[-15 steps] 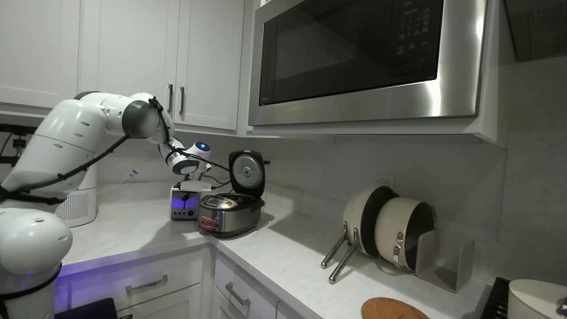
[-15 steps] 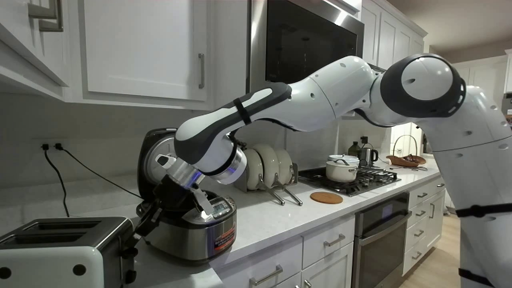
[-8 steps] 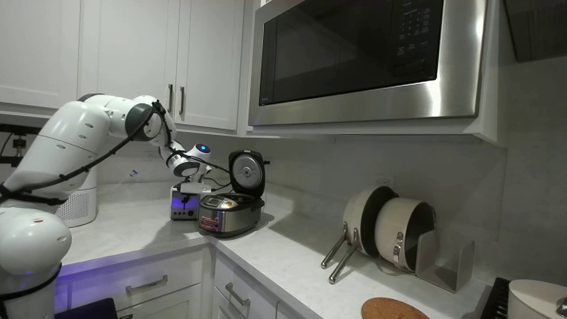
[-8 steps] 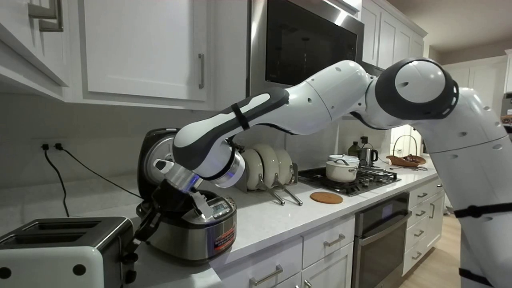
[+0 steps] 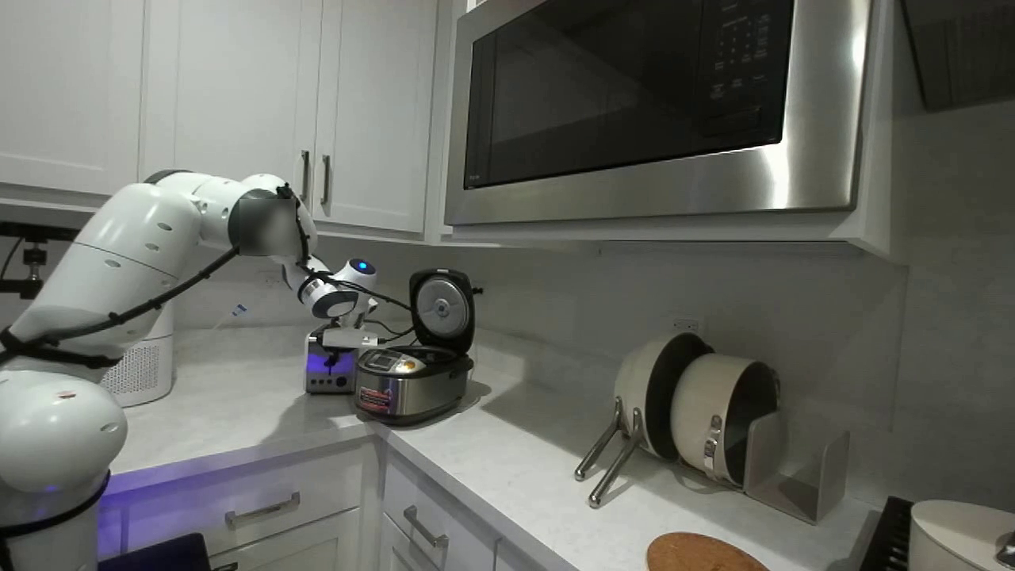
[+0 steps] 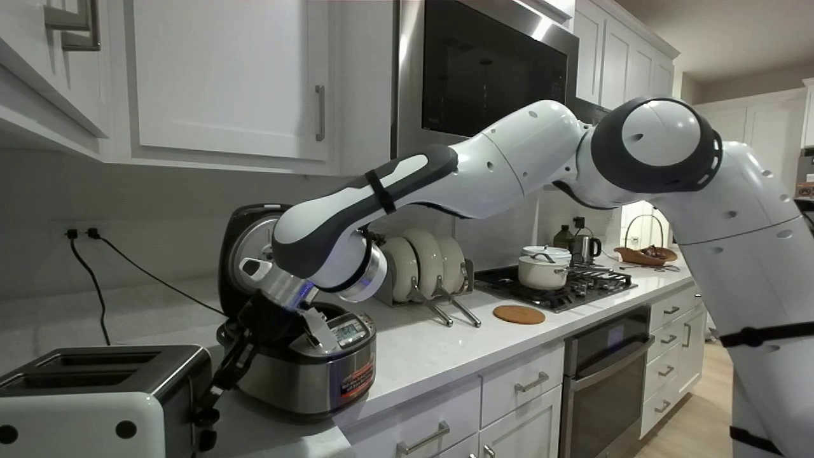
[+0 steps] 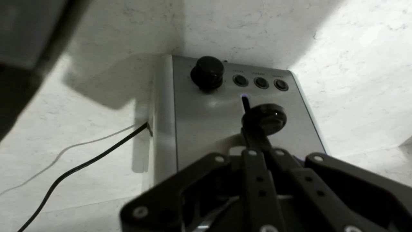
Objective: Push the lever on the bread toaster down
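Note:
The bread toaster (image 5: 319, 382) stands on the counter beside the rice cooker, its face tinted purple-blue in an exterior view. In an exterior view the toaster (image 6: 76, 416) shows a pale side, dark top and two slots. Its black lever knob (image 6: 206, 417) sits partway down the face, above the dial. In the wrist view the toaster face (image 7: 206, 129) shows the slot and the round lever knob (image 7: 268, 117). My gripper (image 7: 257, 141) is shut, fingertips together against the knob's upper side. It also shows in an exterior view (image 6: 215, 389), reaching down to the knob.
The rice cooker (image 6: 299, 385) stands close beside the toaster and the gripper, its lid (image 6: 251, 254) raised. A dial (image 7: 207, 72) and three buttons (image 7: 260, 82) are on the toaster face. A black cord (image 7: 80, 166) runs behind. Upper cabinets (image 6: 229, 76) hang above.
The arm and gripper have moved down a little. The lever knob has moved down along the toaster face with the fingertips, closer to the dial.

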Robot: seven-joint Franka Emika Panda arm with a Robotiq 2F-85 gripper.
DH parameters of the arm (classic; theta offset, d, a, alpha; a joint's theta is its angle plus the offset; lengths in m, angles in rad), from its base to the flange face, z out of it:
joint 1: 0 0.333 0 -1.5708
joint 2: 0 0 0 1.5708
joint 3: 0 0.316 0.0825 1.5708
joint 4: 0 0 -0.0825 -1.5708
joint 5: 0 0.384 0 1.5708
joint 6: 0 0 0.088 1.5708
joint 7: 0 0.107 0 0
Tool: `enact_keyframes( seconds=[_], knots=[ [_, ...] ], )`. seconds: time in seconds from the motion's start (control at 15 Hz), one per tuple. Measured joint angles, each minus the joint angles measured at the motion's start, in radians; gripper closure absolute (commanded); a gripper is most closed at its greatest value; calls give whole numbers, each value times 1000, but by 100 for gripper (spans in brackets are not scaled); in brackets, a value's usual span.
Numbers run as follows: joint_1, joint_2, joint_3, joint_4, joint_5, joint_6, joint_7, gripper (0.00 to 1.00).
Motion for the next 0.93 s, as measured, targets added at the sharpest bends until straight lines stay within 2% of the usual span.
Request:
enact_keyframes(
  seconds=[0.93],
  knots=[
    [-10,31,20,24,-145,-17,133,100]
  ],
)
